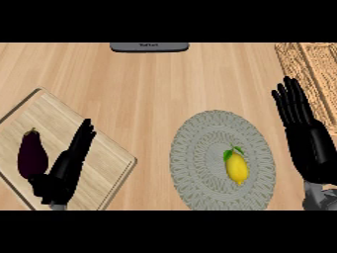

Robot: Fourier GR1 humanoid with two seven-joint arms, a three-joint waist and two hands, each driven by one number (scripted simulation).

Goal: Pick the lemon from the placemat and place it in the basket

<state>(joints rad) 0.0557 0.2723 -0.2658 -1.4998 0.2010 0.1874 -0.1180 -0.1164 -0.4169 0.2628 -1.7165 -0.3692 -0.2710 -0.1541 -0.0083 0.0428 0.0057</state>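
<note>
Right hand (pixel 308 136) stands at the right side of the counter (pixel 149 84) with its fingers straight and extended toward the far edge, grasping nothing; its grey forearm enters from the near right corner. Just to the left of this hand lies the round grey woven placemat (pixel 200 148), and the hand's edge sits close beside the mat's right rim without covering it. On the near right part of the placemat rests the lemon (pixel 236 168), yellow, with a green leaf at its far end; it is near the right hand but apart from it. Beyond the right hand, in the far right corner, is the wicker basket (pixel 328 74), partly cut off by the frame edge. Left hand (pixel 67 165) is at the near left, fingers straight and pointing far, also released, positioned over a wooden cutting board (pixel 105 158). A dark purple eggplant (pixel 32 153) lies on that board just left of the left hand. A grey object (pixel 149 46) sits at the far edge of the counter.
</note>
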